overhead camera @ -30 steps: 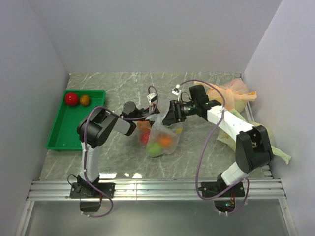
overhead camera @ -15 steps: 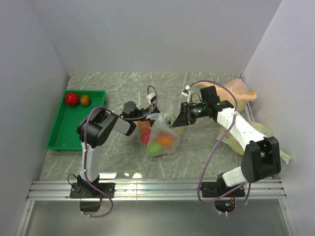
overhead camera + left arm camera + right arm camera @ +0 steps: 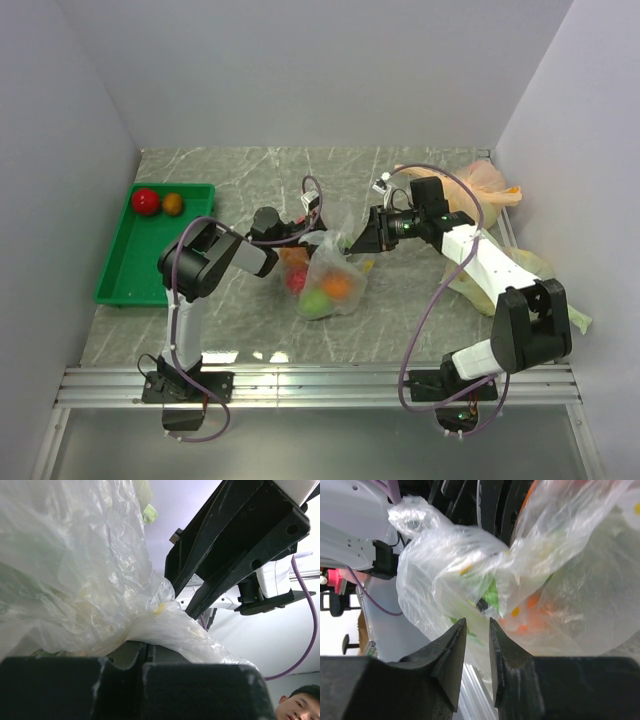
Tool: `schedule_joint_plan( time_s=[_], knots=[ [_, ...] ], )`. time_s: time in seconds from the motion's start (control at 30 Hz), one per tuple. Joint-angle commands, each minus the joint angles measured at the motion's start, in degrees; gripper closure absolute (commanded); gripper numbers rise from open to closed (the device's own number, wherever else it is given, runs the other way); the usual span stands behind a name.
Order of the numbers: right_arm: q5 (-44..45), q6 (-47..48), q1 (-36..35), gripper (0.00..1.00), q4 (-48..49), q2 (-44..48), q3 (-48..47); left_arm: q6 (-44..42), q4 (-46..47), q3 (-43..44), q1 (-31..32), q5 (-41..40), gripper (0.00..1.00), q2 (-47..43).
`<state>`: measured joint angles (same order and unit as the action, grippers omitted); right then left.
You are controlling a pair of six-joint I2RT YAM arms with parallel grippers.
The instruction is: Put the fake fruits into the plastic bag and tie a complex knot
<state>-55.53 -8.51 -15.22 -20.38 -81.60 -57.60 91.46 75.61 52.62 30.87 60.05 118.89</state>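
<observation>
The clear plastic bag (image 3: pixel 335 262) lies mid-table and holds three fake fruits: a red one (image 3: pixel 293 280), an orange one (image 3: pixel 337 286) and a light green one (image 3: pixel 314 301). My left gripper (image 3: pixel 298 232) is shut on the bag's left top; film (image 3: pixel 90 580) spills over its closed jaws (image 3: pixel 145 650). My right gripper (image 3: pixel 352 243) is at the bag's right top corner. Its jaws (image 3: pixel 476 622) stand a narrow gap apart with the bag film (image 3: pixel 470 555) beyond the fingertips. Orange (image 3: pixel 530 610) and green (image 3: pixel 492 597) show through the film. A red ball (image 3: pixel 146 200) and an orange ball (image 3: pixel 173 203) lie in the tray.
A green tray (image 3: pixel 125 275) sits at the left wall. An orange-tinted bag (image 3: pixel 470 185) lies at the back right and a pale green bag (image 3: pixel 560 305) along the right wall under my right arm. Metal rails (image 3: pixel 320 385) run across the near edge.
My right gripper has drawn back to the right from over the bag and its jaws have narrowed. The left gripper and the bag's contents have stayed put.
</observation>
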Motion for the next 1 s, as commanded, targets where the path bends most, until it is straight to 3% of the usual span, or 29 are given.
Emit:
schedule_joint_plan(
  time_s=[0.0,0.5,0.73,0.87,0.97],
  knots=[
    [-1.78,-1.32,0.28,0.66,5.0,-0.57,0.04,0.74,25.37,1.08,0.59,-0.73,0.99,-1.73],
    [-0.72,-0.28,0.11,0.59,4.38,-3.47,0.83,1.53,27.04,0.99,0.94,-1.25,1.0,-1.38],
    [-3.53,-1.86,0.28,0.89,6.58,-3.74,1.01,0.91,27.22,0.2,1.03,-0.46,0.99,-1.82],
    [-4.67,-0.98,0.63,0.99,5.79,-3.56,0.74,-0.14,26.78,-0.76,0.94,-0.11,0.97,-2.43],
    [-4.77,0.68,1.16,1.0,4.22,-3.65,0.21,-1.11,25.9,-1.64,0.59,0.06,0.93,-3.14]
  ],
)
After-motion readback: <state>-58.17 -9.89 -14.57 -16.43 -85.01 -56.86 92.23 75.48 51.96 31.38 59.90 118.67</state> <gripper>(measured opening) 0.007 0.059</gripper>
